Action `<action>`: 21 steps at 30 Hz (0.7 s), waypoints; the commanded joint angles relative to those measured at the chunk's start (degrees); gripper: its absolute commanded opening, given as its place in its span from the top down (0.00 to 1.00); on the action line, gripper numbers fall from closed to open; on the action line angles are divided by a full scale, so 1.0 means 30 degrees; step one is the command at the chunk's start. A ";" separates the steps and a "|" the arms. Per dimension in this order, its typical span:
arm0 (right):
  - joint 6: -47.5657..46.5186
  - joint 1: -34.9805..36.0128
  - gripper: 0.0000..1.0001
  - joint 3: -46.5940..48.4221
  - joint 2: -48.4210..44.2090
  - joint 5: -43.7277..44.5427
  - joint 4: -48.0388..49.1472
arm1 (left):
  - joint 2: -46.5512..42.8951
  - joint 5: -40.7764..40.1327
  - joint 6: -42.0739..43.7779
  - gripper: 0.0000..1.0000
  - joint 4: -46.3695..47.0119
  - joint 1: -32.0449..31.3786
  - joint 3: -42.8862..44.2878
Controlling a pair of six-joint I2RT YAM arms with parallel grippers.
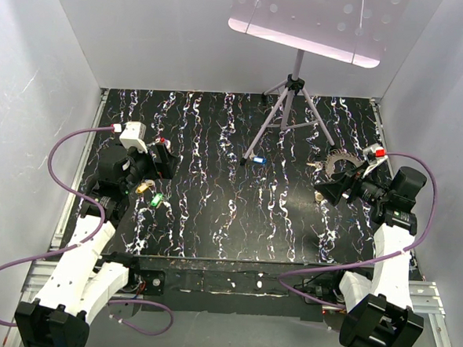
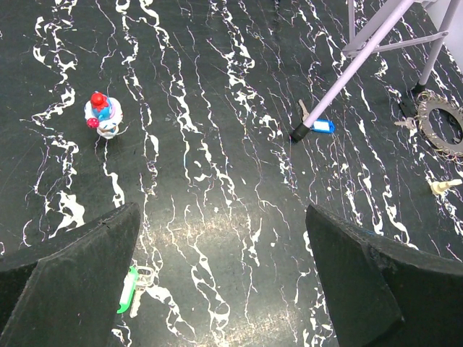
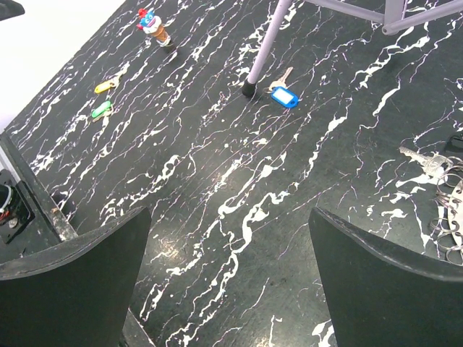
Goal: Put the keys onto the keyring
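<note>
Left gripper (image 2: 222,213): jaws spread wide, only table (image 1: 213,219) and the green key seen between the fingers. Right gripper (image 3: 230,217): also spread wide over the black white-veined top.

Keyring (image 1: 342,161) is found flat on the right side of the table, just beyond the right gripper. Its toothed rim and dark hole are clearest in the left wrist view. A silver key (image 3: 419,157) is seen just beside its rim; whether it is threaded on cannot be told. A small beige pawn-like figure is seen near the ring, apart from it.

Blue key (image 1: 257,159) is located mid-table, just beside a foot of the tripod (image 1: 291,106).

Green key (image 1: 156,200) and yellow key (image 1: 142,188) are found close together on the left side, by the left gripper. A small red-topped figurine (image 2: 101,116) stands upright on that side.
</note>
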 commanded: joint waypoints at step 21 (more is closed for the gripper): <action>-0.0910 -0.0082 0.00 -0.0005 -0.0049 -0.0692 0.0059 | 0.0260 0.0423 0.0212 0.00 0.0248 0.0060 0.0370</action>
